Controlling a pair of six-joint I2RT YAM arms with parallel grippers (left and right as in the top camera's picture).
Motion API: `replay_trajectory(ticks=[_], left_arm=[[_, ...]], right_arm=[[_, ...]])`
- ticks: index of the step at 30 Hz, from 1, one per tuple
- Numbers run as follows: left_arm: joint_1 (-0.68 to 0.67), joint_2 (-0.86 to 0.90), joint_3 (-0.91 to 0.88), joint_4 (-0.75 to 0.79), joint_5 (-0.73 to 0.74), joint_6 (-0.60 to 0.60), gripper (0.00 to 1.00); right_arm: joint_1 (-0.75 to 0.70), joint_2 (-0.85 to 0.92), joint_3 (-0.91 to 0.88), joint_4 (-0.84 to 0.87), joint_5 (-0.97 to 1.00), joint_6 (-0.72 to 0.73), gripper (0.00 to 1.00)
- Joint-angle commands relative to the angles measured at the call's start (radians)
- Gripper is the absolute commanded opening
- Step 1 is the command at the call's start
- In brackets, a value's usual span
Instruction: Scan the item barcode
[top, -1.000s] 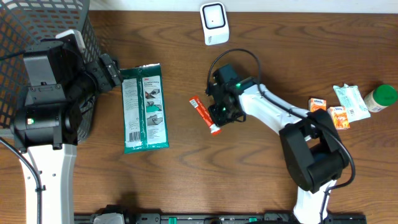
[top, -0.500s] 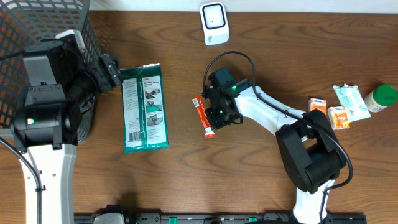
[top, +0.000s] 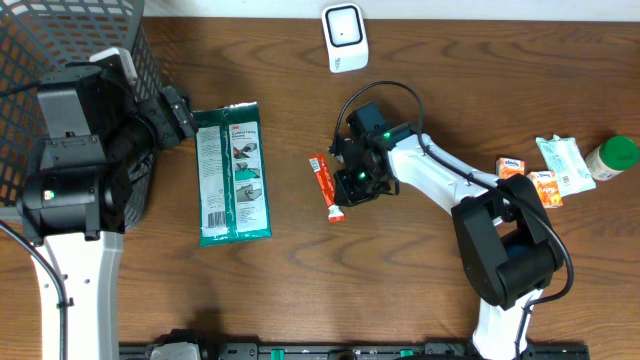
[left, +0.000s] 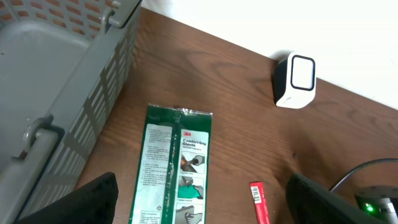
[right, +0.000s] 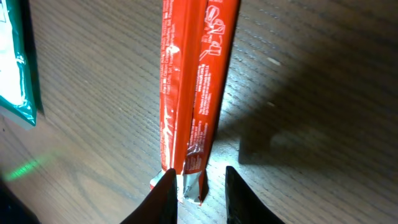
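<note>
- The right gripper has its fingers slightly parted around the crimped end of the orange-red stick packet. A sliver of table shows between one finger and the wrapper, so nothing is clamped.
- A second ago the jaws were tighter on that end. They have since loosened, and the gripper has drawn back a little to the robot's right compared with half a second ago.
- A second ago the stick packet was more slanted. Now it lies steeper, with its near end swung towards the left.
- The stick packet lies flat on the wooden table near the middle, well short of the white barcode scanner at the far edge.
- From overhead, its long axis runs almost from the far edge to the near edge. The far end leans slightly left, and the pale crimped end points towards the near edge, by the fingertips.
- The printed seam side faces up. I cannot make out a barcode.
- The left gripper hangs with its fingers spread wide and nothing between them, unchanged from the earlier frames.
- Below it, the green 3M gloves packet lies lengthwise in the same spot as before, just beside the grey mesh basket.
- Small orange cartons, a tissue pack and a green-capped bottle sit together at the far right, untouched.
</note>
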Motion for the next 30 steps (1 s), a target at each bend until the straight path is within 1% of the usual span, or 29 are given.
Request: replay_trajectory(ticks=[1, 11, 30], left_arm=[[0.005, -0.001, 0.005, 0.000, 0.006, 0.012, 0.87], [0.005, -0.001, 0.005, 0.000, 0.006, 0.012, 0.87], [0.005, -0.001, 0.005, 0.000, 0.006, 0.012, 0.87]], right_arm=[[0.018, -0.029, 0.011, 0.000, 0.015, 0.029, 0.22], [0.037, -0.029, 0.009, 0.040, 0.051, 0.095, 0.21], [0.045, -0.029, 0.008, 0.051, 0.084, 0.110, 0.19]])
